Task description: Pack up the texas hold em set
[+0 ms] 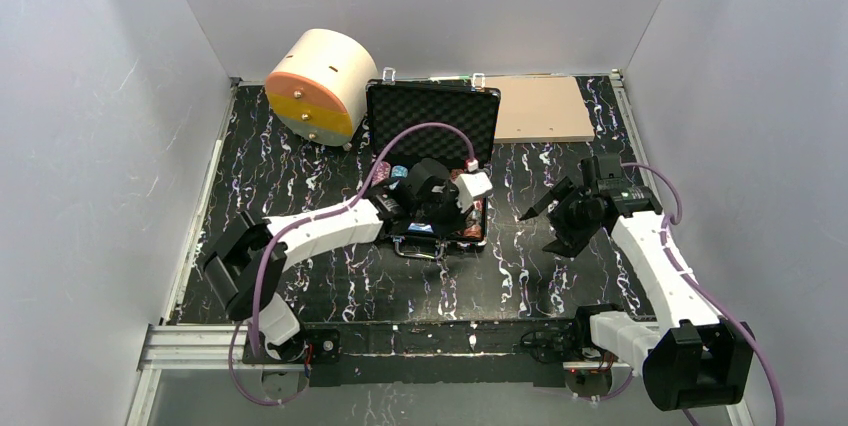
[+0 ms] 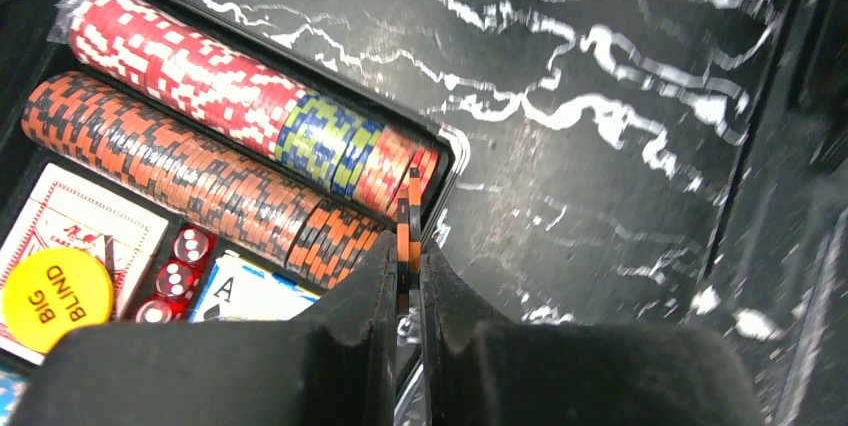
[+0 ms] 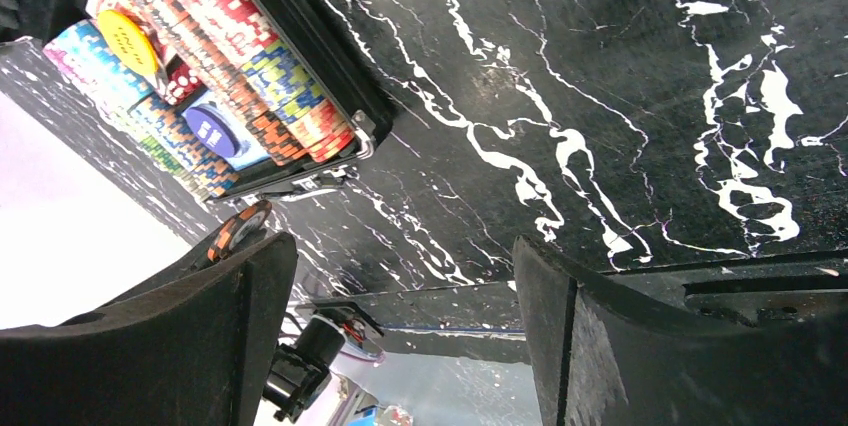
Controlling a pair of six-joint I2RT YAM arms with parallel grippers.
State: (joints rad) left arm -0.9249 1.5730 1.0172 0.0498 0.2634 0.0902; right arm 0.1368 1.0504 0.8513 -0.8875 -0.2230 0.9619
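case [image 1: 432, 116]: open at the middle of the tabletop [image 1: 330, 276], lid raised toward the far wall, foam lining facing the arms. a cream cylinder [image 1: 320, 81] with an orange-yellow face stands just left of the lid. a flat tan board [image 1: 540, 108] lies just beside the lid's right corner.

left tool [image 2: 405, 268]: reached over the case base, pressed together on two orange-and-black chips [image 2: 404, 226]. the chips stand on edge between the fingers, at the near right corner of the case, just beside the point where the chip rows end. whether they touch those rows cannot be told.

case contents, left wrist view:
- a red-and-white chip row [image 2: 180, 61] along the outer wall, ending in a few blue-and-yellow chips [image 2: 325, 141] and then orange ones
- an orange-and-black chip row [image 2: 170, 161] touching it on the inner side
- red dice [image 2: 180, 271] in a slot beside that row
- a red card deck [image 2: 80, 221] with a yellow button [image 2: 50, 291] marked "big blind" lying on it
- a blue card deck [image 2: 245, 296] showing an ace, on the other side of the dice

the right wrist view adds a blue button [image 3: 212, 131] lying deeper in the case — next to more multicoloured chips.

right tool [image 3: 400, 286]: spread wide, holding nothing. it hovers over bare tabletop to the right of the case, apart from it.
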